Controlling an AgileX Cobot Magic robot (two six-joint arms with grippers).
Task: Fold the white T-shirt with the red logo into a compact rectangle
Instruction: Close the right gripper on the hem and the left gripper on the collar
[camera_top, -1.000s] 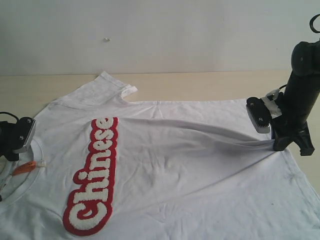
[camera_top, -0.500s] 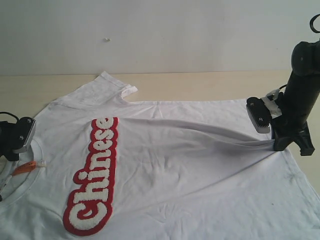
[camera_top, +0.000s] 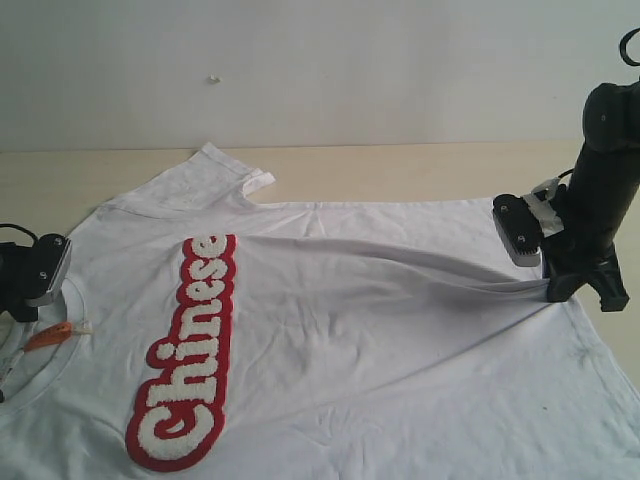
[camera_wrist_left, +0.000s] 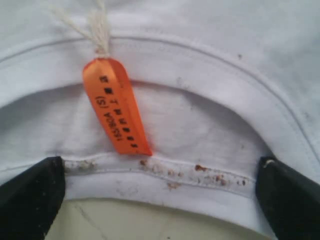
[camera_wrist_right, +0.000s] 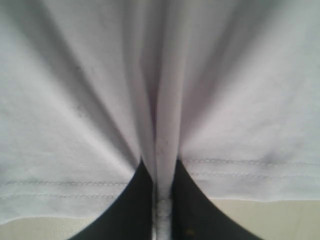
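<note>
Fabric of the white T-shirt (camera_top: 350, 330) lies spread face-up on the surface (camera_top: 420, 165), with the red logo (camera_top: 185, 350) running down its chest on the left of the exterior view. The right tool (camera_wrist_right: 162, 200) is pinched tight on a bunched fold at the hem, and a taut ridge runs from it across the cloth. The left tool (camera_wrist_left: 160, 200) stands wide at the ribbed collar (camera_wrist_left: 210, 67), near the orange tag (camera_wrist_left: 117, 107), gripping nothing.
</note>
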